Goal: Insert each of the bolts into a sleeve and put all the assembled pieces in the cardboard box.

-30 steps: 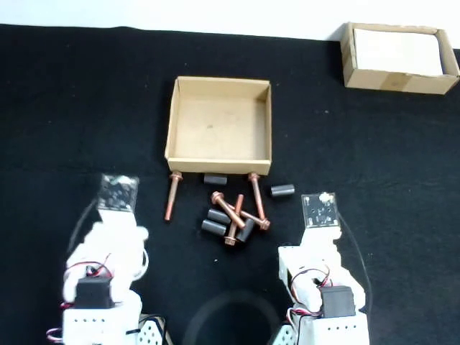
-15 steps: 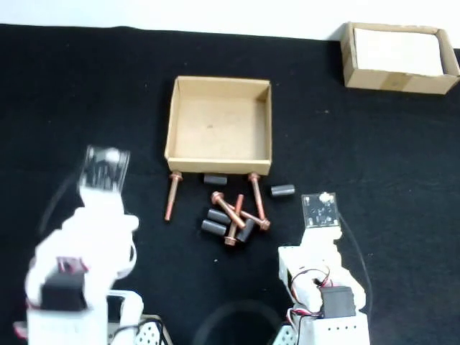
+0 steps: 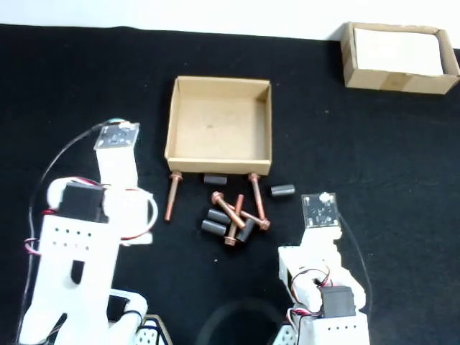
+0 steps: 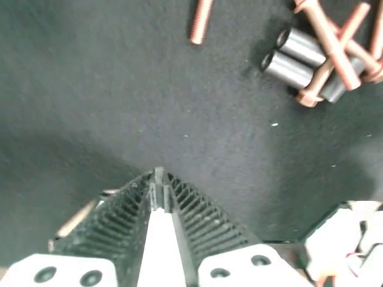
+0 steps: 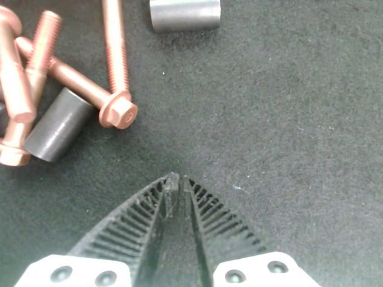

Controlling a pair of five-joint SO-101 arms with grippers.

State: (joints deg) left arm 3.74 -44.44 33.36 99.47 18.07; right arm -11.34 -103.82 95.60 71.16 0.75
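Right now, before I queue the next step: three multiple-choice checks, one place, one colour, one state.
1. Where do the bolts lie relative to the cardboard box? A inside it; B on the table in front of it; C behind it.
2. Bolt colour? A copper; B blue; C white.
3. State of the right hand? A shut, empty; B wide open; C shut on a sleeve.
1 B, all lie outside its front wall; 2 A, shanks and heads look copper; 3 A, jaws meet with nothing between.

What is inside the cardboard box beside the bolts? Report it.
The cardboard box holds nothing visible: bare floor, none of the bolts or sleeves lying outside it. Its near wall may hide a thin strip of floor behind it.
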